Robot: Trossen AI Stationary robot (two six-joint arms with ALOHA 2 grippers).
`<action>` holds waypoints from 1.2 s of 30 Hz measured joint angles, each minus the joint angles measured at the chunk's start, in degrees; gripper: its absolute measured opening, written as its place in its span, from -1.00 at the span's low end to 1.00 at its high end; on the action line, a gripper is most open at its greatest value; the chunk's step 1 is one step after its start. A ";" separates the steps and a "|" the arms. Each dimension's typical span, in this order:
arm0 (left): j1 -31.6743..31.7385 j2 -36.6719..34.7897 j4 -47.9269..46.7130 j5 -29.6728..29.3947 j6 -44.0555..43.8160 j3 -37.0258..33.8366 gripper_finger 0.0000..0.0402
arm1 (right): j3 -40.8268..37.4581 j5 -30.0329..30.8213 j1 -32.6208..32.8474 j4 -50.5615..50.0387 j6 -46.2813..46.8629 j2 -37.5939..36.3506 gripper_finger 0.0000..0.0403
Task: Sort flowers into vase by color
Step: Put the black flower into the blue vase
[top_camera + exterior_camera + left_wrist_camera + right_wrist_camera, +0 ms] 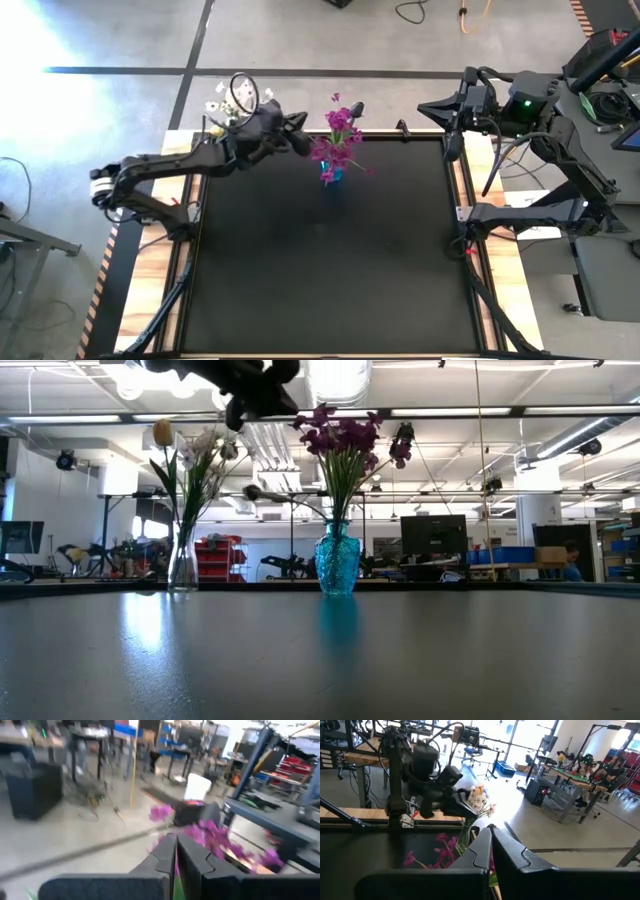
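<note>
left gripper (304,143): jaws closed, empty I think, up beside the purple flowers (338,138)
purple flowers: in blue vase (337,560)
white flowers (205,455): in clear vase (183,565), table's far-left corner
right gripper (424,108): jaws closed, parked

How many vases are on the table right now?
2. A blue vase with magenta-purple flowers stands mid-table near the far edge; a clear vase with white flowers and a cream-peach tulip bud stands at the far left corner.
</note>
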 joint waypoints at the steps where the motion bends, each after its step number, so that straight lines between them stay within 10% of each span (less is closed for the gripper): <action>1: -0.41 -0.89 -2.63 0.29 -2.44 0.00 -1.00 | 0.00 0.00 0.00 0.00 0.01 0.00 -0.95; 7: -3.51 -0.75 -15.27 -4.63 -22.43 -1.54 -1.00 | 0.00 0.00 0.00 0.00 -0.48 0.02 -0.95; 19: -7.08 1.76 1.45 -15.55 -52.39 -16.09 -0.61 | 0.00 0.00 0.00 -0.01 -1.03 0.02 -0.95; 36: -3.43 11.26 9.09 -16.98 -62.79 -13.99 -0.02 | 0.00 -0.20 0.00 0.00 -1.66 0.02 -0.95</action>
